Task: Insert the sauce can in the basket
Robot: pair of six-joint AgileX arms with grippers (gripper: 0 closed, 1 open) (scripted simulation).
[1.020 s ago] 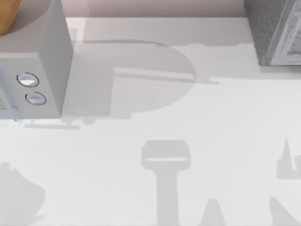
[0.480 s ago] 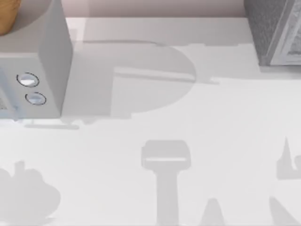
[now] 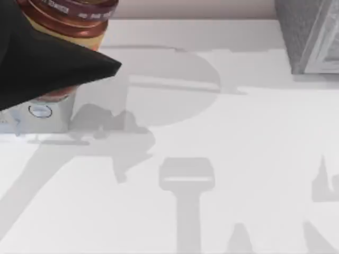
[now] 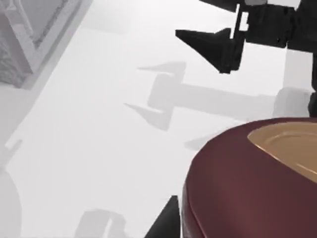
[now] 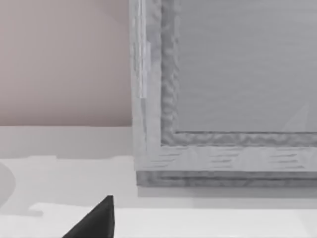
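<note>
While my left hand (image 3: 79,66) is gripping the sauce can (image 3: 71,18) and holding it aloft over the counter's (image 3: 222,132) far left corner, above the grey box (image 3: 50,114), I am judging the pickup done and only the basket drop remaining.

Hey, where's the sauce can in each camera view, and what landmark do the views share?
Top view: sauce can at the upper left corner.
Left wrist view: its maroon top, close up in the foreground.
Right wrist view: faces the grey basket.
Shared landmark: grey basket, top view's upper right, also left wrist view.
</note>
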